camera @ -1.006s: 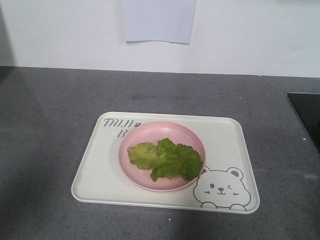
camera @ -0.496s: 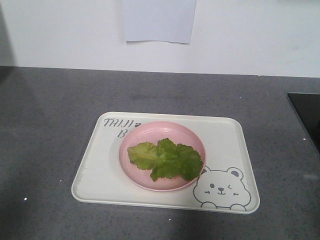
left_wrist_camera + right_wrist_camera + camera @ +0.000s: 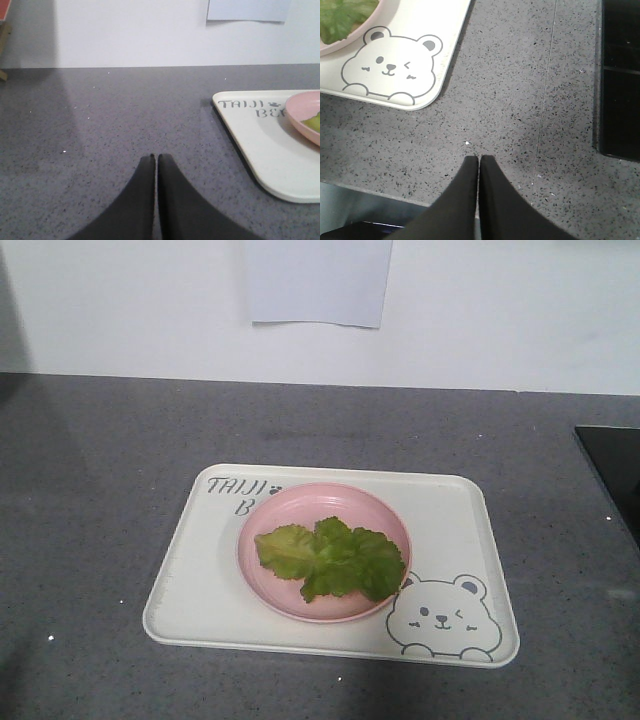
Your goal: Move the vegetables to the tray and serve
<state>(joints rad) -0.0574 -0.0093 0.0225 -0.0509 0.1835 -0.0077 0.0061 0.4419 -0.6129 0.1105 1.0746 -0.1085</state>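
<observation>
On the grey speckled counter [image 3: 100, 490], the cream tray [image 3: 190, 585] sits square in the middle, its "TAIJI" lettering at the far left corner and the winking bear drawing [image 3: 440, 618] at the near right corner. A round pink plate [image 3: 270, 512] rests on the tray's centre, and the lettuce leaves [image 3: 333, 560] lie flat on that plate, not on the tray's own surface.

Over to the left gripper [image 3: 155, 158]: its two black fingers are pressed together with only a hairline seam between them, nothing held, poised above bare counter just left of the tray's near left corner. The right gripper [image 3: 479, 159] shows the same picture, fingers closed tight and empty, over the counter near its front edge, off the tray's near right corner. A black panel [image 3: 620, 80] lies to its right. A pale sheet of paper [image 3: 318, 280] hangs on the white wall behind.
</observation>
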